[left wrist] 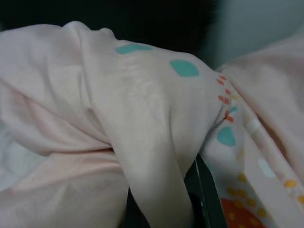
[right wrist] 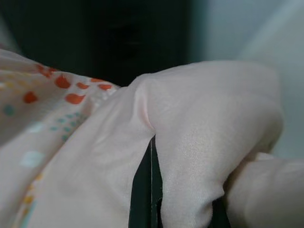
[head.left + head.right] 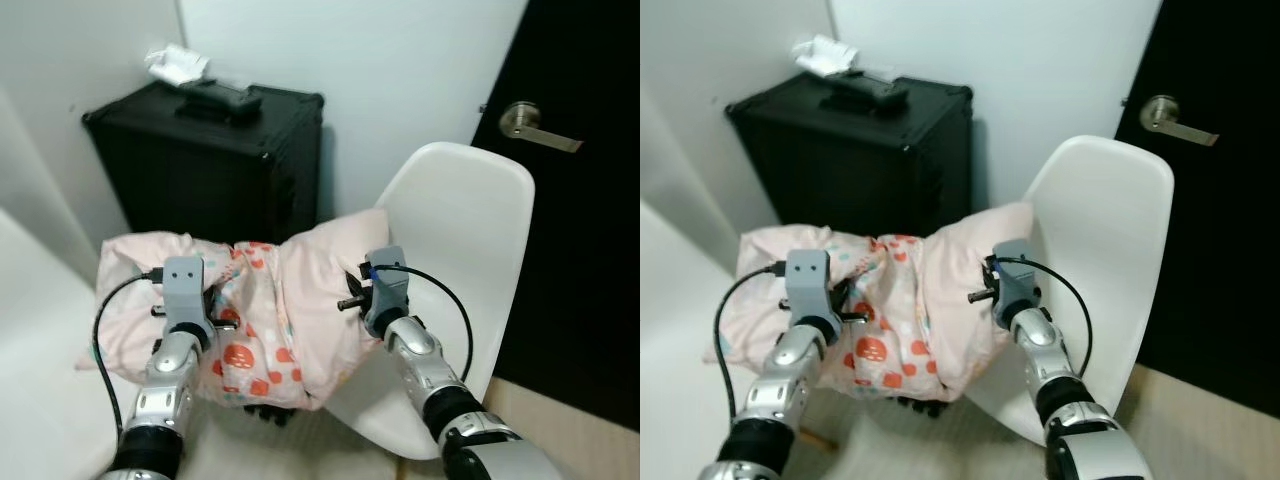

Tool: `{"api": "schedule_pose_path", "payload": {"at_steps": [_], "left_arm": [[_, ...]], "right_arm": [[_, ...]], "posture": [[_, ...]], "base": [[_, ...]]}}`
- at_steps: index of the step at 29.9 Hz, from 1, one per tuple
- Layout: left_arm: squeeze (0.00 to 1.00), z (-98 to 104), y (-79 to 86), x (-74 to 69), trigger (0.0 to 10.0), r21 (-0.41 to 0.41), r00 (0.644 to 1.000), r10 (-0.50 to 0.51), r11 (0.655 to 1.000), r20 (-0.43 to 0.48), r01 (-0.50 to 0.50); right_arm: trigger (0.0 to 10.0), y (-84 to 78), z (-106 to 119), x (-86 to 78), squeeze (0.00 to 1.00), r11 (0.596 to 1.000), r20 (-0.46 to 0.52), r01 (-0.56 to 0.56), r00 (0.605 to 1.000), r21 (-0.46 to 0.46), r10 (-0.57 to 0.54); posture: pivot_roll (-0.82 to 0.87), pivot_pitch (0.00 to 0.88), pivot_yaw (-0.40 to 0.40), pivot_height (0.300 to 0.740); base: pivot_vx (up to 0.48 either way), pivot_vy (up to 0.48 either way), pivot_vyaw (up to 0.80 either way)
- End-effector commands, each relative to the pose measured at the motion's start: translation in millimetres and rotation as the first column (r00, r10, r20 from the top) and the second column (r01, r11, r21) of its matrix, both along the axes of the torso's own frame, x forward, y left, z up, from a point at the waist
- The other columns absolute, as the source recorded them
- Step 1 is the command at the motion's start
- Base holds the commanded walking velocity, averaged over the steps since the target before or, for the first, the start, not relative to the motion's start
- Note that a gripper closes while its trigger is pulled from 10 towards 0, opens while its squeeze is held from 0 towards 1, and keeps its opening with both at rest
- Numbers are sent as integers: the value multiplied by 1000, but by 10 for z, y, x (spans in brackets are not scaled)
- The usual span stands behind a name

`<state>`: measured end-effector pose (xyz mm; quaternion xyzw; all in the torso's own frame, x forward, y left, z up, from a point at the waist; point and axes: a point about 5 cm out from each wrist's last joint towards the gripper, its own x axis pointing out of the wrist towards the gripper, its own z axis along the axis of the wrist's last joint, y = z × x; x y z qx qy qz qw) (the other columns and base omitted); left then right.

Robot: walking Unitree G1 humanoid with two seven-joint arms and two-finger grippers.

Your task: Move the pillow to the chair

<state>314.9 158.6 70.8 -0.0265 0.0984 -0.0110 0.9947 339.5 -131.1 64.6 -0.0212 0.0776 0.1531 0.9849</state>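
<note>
A pale pink pillow with orange and teal spots hangs in the air between my two arms, crumpled in the middle. My left gripper is shut on its left half, and pink cloth wraps over the black finger in the left wrist view. My right gripper is shut on the pillow's right end, the fabric bunched over its fingers. The white moulded chair stands to the right. The pillow's right end overlaps the chair's seat edge.
A black hard case stands against the white wall behind the pillow, with a handle and crumpled white paper on top. A dark door with a lever handle is at the right. A white surface lies at the left.
</note>
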Motion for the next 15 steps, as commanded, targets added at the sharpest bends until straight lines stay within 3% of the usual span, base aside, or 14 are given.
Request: {"api": "schedule_pose_path", "payload": {"at_steps": [1, 15], "left_arm": [[0, 80, -61, 36, 10000, 2, 998, -39, 999, 43, 38], [0, 69, -65, 38, 10000, 6, 998, -48, 999, 39, 48]], "right_arm": [[10000, 139, 103, 44, 0, 999, 45, -41, 998, 19, 40], [10000, 39, 61, 17, 0, 1000, 38, -8, 999, 18, 7]], "posture": [[33, 0, -21, 734], [28, 0, -18, 734]], "base": [[330, 0, -800], [331, 0, -800]]}}
